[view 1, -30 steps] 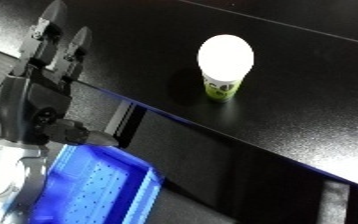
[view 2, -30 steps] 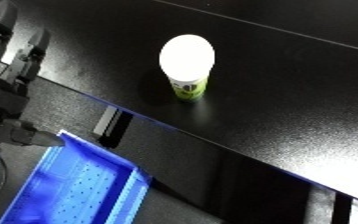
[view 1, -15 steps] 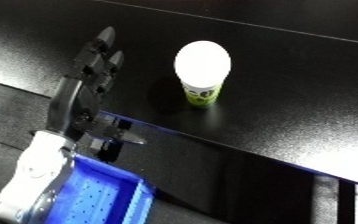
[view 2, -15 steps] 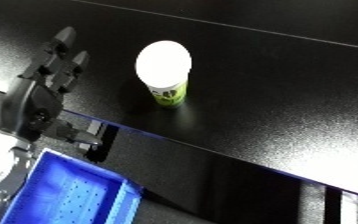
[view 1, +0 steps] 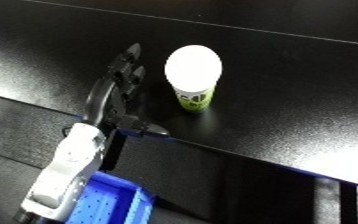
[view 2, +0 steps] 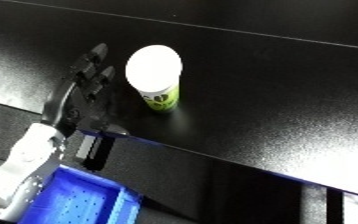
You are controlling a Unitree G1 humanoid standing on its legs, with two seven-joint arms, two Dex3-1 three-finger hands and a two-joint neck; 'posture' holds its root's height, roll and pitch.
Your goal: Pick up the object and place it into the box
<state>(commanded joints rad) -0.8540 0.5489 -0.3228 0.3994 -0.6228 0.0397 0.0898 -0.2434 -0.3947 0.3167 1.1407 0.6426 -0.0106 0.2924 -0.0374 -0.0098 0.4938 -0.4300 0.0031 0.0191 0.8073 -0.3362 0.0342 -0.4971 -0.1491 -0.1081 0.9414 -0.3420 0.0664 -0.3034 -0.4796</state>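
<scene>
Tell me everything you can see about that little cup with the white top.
The cup is small, with a round white lid and a green side bearing dark markings. It stands upright on the black table, close to the near edge. The left hand is just beside it, fingers straight, seemingly not touching. Nothing else is near it.

A glossy black table (view 1: 300, 90) reflects pale light near its front edge

table (view 1: 291, 100): black, glossy, light glare at lower right | edge: runs diagonally, darker floor below
</scene>
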